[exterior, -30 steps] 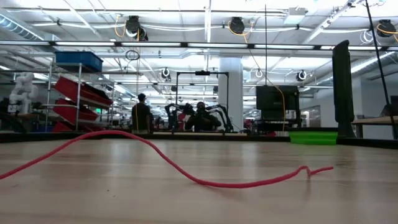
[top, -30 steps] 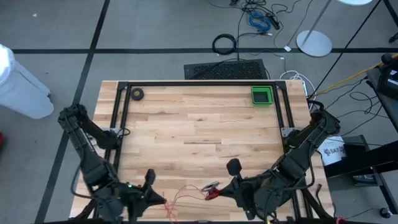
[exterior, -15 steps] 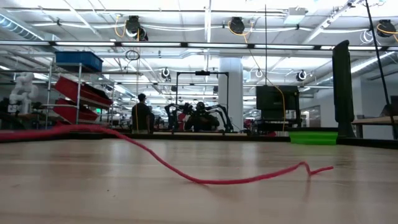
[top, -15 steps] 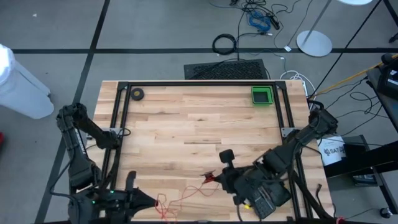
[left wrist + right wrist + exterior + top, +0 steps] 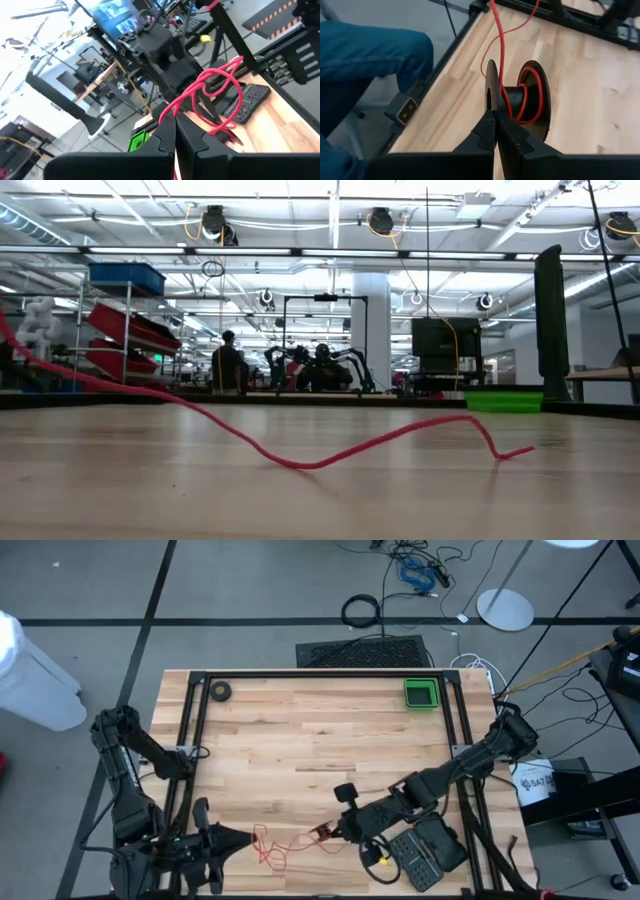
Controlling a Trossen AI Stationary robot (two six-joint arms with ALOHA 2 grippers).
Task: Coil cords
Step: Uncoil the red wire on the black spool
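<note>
Left gripper [image 5: 222, 840], near table edge: we see fingers closed on thin red cords [image 5: 285, 843]. Right gripper [image 5: 340, 830] pinches their dark spool end. Far corner: green tray [image 5: 421, 694], square, contents indiscernible.

High cam hung above, looked straight down on whole counter [image 5: 320, 740] w/ both arms, far enough to take in floor around it. Low cam sat at counter-top height, faced level across the wood into the room; red wire [image 5: 300, 462] lay very close to lens. Left wrist cam looked fwd past its own jaws, across the counter's near edge toward the other arm, w/ a loop of the wire close up. Right wrist cam looked past its own jaws, down at a spool [image 5: 520, 100] held in them above the counter, v. near. High + low shared the green tray [image 5: 421, 694]; high + both wrist views shared the wire.
</note>
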